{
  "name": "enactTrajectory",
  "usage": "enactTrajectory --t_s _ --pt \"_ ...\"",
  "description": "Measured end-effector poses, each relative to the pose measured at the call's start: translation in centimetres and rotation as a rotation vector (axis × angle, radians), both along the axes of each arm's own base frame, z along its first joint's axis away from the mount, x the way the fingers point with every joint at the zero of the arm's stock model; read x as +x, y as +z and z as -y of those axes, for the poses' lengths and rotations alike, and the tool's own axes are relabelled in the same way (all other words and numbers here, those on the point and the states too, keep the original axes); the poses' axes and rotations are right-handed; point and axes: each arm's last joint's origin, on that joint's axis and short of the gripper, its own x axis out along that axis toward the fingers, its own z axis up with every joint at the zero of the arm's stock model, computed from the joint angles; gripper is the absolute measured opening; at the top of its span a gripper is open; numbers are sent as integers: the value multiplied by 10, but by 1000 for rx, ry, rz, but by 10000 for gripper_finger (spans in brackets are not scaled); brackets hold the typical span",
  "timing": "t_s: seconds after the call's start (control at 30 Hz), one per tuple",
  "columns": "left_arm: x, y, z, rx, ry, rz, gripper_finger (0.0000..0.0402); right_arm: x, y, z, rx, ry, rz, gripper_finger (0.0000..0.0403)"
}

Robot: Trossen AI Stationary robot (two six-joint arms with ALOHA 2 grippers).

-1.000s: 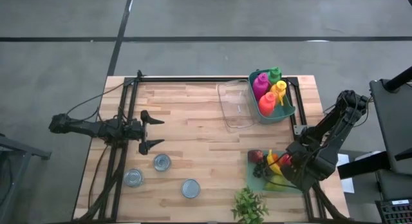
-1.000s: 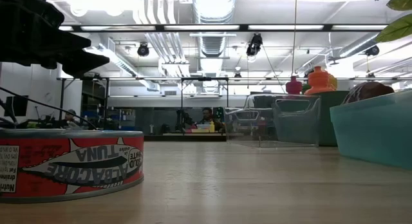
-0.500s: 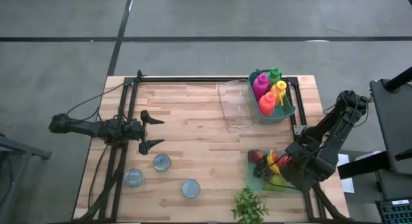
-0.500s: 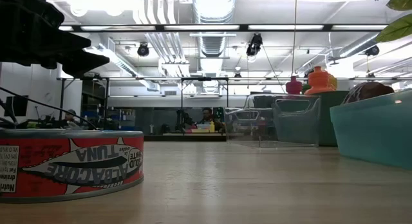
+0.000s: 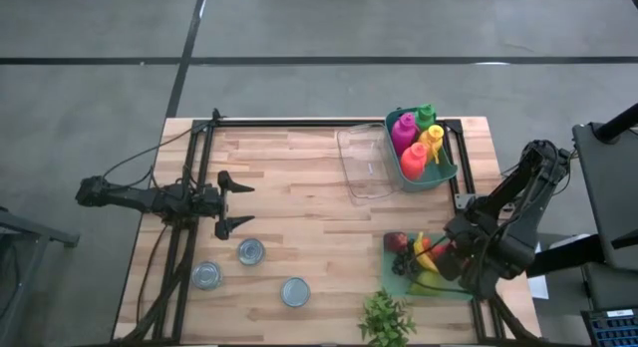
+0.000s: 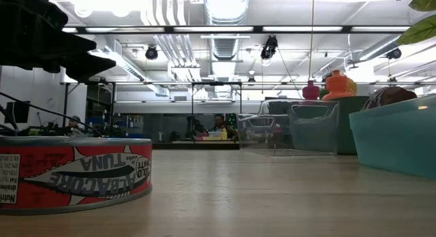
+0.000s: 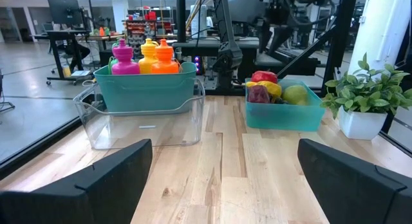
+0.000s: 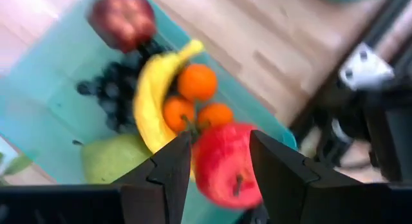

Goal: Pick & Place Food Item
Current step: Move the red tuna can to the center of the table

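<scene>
A teal bin (image 5: 391,277) at the table's near right holds fruit: a banana (image 8: 151,95), oranges (image 8: 196,82), a dark apple (image 8: 122,18), grapes, a pear (image 8: 112,159) and a red apple (image 8: 225,163). My right gripper (image 8: 219,140) hangs over the bin's right part, pointing steeply down, its fingers apart. In its wrist view the red apple shows between them. My left gripper (image 5: 242,203) waits open and level at the table's left, with nothing between its fingers (image 7: 116,179). My right gripper rises away from the red apple (image 8: 222,185), one finger on each side of it. I cannot tell whether the fingers touch it. The apple shows at the bin's right edge (image 5: 444,249) among the other fruit.
A clear tub (image 5: 364,166) and a teal bin of coloured bottles (image 5: 419,148) stand at the far right. Three tuna cans (image 5: 250,251) (image 5: 207,275) (image 5: 295,291) lie near the left gripper. A small plant (image 5: 387,319) sits at the near edge. Bare wood lies in the middle.
My right gripper has risen over the fruit bin and tipped a little. Its arm has swung slightly toward the table's right edge. The fruit in the bin stays where it was.
</scene>
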Motion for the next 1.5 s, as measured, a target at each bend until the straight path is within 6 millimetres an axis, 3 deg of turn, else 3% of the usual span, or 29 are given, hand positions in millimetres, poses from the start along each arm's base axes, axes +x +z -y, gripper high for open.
enactTrajectory --t_s 0.47,0.83,1.17,1.5 --pt "0 0 0 0 0 1 390 20 8 -5 -275 264 452 157" --pt "0 0 0 0 0 1 390 49 16 -15 -481 549 573 157" --pt "0 0 0 0 0 0 391 93 12 -2 -560 719 560 157" --pt "0 0 0 0 0 1 391 145 3 40 -467 957 678 157"
